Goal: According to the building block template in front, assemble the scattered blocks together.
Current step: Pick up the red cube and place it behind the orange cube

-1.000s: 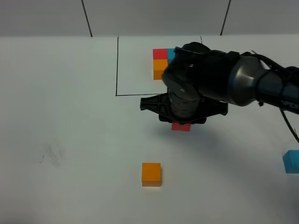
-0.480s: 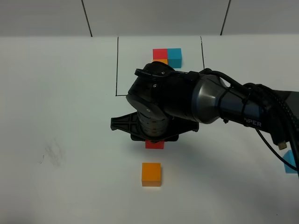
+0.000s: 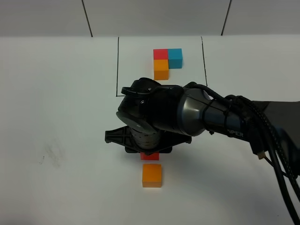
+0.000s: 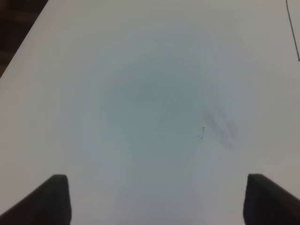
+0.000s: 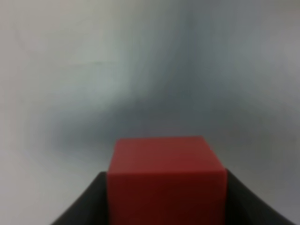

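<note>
- Right hand (image 3: 149, 149) is clamped on the red cube (image 3: 150, 156); the wrist view shows the cube (image 5: 164, 178) wedged between both dark fingers.
- Big move in the last second: the arm has swung away from the template (image 3: 167, 62) near the table's far edge and carried red towards the near edge.
- The template is uncovered now: red and blue side by side, orange tucked against red on its near-edge side.
- Red now hangs just on the far side of the loose orange cube (image 3: 152, 175), which sits mid-table near the near edge and hasn't budged.
- That matches the template's red-over-orange pairing, so I'd judge this the placing step. I can't tell whether red has landed or is touching orange.
- Blue, earlier by the right edge, is now hidden behind the arm and is probably next.
- Left hand (image 4: 159, 201) is spread wide, holding nothing, over bare table (image 3: 56, 117).
</note>
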`<state>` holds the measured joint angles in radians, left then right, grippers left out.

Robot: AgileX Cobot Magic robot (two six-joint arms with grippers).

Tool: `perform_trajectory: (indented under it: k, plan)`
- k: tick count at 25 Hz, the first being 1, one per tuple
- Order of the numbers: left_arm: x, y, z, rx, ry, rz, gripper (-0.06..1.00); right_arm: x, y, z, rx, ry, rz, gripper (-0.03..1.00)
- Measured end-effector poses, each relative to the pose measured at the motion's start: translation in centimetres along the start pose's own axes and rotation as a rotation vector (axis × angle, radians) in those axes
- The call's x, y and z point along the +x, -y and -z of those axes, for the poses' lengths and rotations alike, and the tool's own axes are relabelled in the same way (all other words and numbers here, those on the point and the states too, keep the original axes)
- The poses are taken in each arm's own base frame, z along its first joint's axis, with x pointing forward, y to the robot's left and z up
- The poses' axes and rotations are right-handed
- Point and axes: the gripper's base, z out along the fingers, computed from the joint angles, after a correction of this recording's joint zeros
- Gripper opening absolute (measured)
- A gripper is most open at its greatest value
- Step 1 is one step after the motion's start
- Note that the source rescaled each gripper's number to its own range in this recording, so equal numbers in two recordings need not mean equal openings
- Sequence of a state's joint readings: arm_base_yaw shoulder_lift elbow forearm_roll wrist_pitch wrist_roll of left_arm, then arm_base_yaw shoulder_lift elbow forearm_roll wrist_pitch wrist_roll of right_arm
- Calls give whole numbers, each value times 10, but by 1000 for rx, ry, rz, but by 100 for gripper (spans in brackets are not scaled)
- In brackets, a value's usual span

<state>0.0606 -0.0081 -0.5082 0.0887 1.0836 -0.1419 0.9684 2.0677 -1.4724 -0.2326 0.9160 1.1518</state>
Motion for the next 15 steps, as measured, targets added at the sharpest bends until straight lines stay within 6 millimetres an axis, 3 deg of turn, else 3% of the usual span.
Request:
perform_trajectory:
  k: [15]
  plan:
    - [0,-2,0,-19,3,-9,69,5,0,-27,62,-22,-44,26]
